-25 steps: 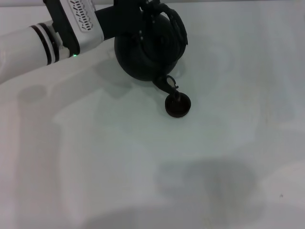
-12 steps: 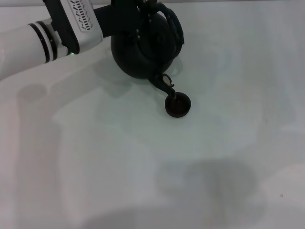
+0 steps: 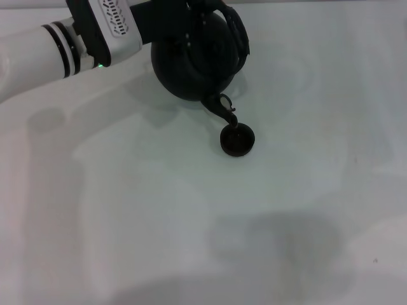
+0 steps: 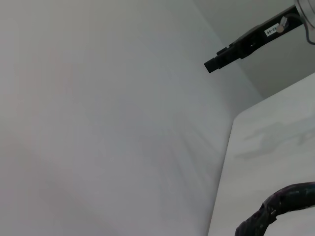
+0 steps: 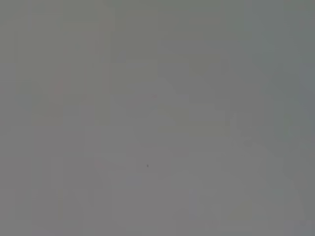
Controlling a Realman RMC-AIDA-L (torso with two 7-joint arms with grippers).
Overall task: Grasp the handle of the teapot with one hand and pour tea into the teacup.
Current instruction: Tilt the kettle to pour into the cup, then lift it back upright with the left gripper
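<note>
- Tilting in the frame's upper centre, the round matte black teapot aims its short spout down-right, directly over the tiny dark teacup.
- Left gripper sits at the arched wrapped handle; it holds the teapot up.
- Right arm is partly seen, only in the left wrist view.

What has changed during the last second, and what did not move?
The teapot, held tilted by the left gripper, shifted slightly toward the far table edge; its spout hangs just above the teacup. The teacup stayed in place.

Soft, even overhead light; faint shadows; right wrist view featureless grey.
</note>
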